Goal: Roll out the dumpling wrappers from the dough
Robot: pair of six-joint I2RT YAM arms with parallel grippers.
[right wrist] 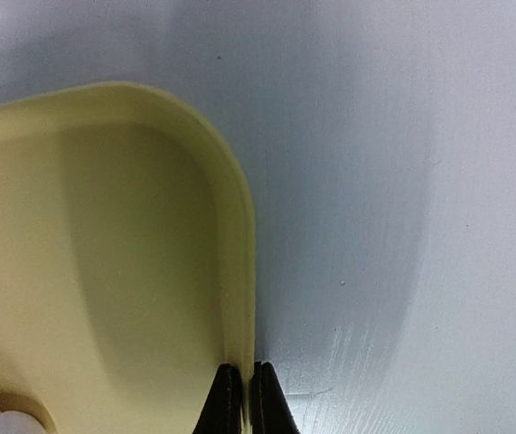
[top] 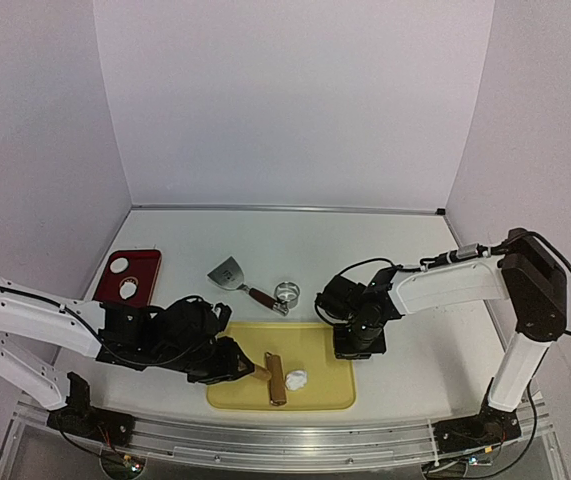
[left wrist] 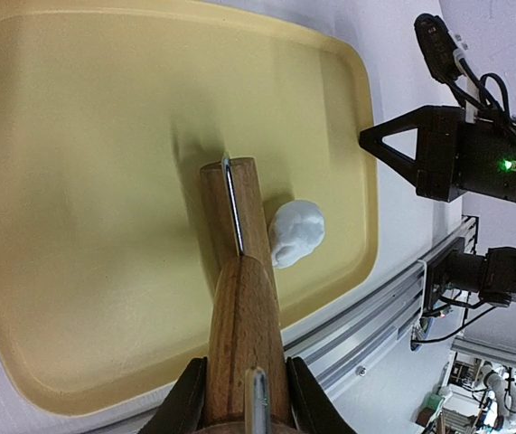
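Closest to the left wrist camera, the wooden rolling pin is sitting clamped in the left gripper, the black fingers pressing its handle from both sides. The bottom edge is cutting off the handle's near end. The pin is reaching across the yellow tray, and the dough lump, white and irregular, is lying against its right side near the tray's near edge. The roller is hiding where the two meet.

The right gripper is pinching the tray's right rim, jaws closed on it with only the thin rim between them. Its camera is catching just a sliver of the lump at the lower left corner.

From above, the arm is covering the left fingers. On the far left, a red tray is carrying two round white dumpling wrappers, too small to judge further. A spatula and a metal ring cutter are lying on the table beyond the yellow tray.
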